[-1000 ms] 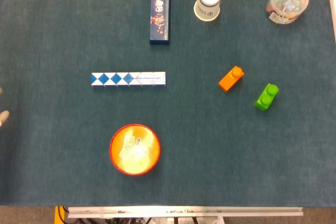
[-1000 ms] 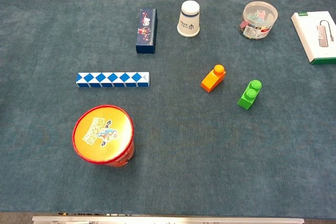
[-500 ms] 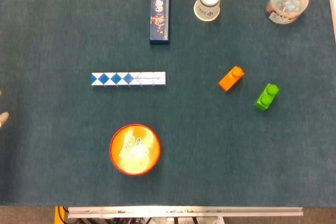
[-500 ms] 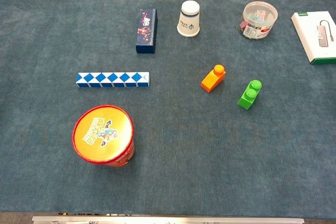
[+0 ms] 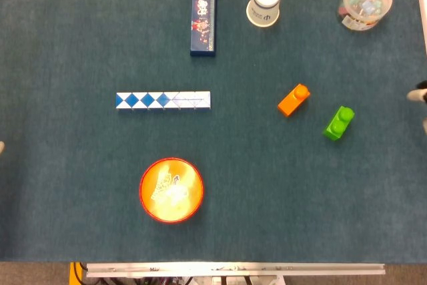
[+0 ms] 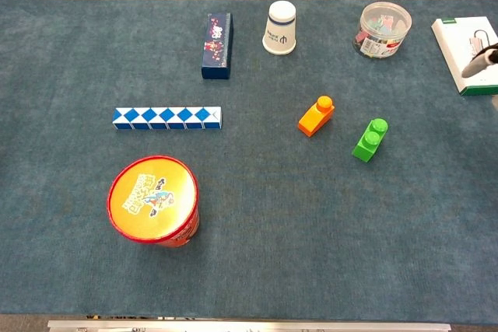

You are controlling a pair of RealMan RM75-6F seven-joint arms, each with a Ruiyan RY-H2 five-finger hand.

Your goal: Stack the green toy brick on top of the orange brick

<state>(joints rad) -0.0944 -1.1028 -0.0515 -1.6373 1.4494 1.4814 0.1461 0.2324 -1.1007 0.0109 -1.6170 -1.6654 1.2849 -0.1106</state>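
While most of the tabletop looks just as it did half a second ago, the right hand (image 6: 484, 62) has newly come into sight at the right edge; only a pale fingertip or two (image 5: 418, 95) show in the head view, and in the chest view a blurred tip hangs over the white box (image 6: 461, 46) at the table's far right; so little of it is visible that I cannot tell how far its fingers are spread, though nothing appears to be held in the part that shows. The left hand (image 5: 1, 146) is barely a sliver at the left edge, smaller than it was a moment ago, so it seems to be drawing away; its state cannot be told either.

Nearest the incoming hand lies the green brick (image 5: 339, 123), flat on the blue cloth (image 5: 253, 185), tilted on a diagonal and untouched; just beside it, up and to the left but not touching, lies the orange brick (image 5: 293, 99), at much the same angle. Neither has shifted.

My reading is that the reach for the green brick is just beginning, from the right side; the pick-up is not yet made, and the stacking is all to come.
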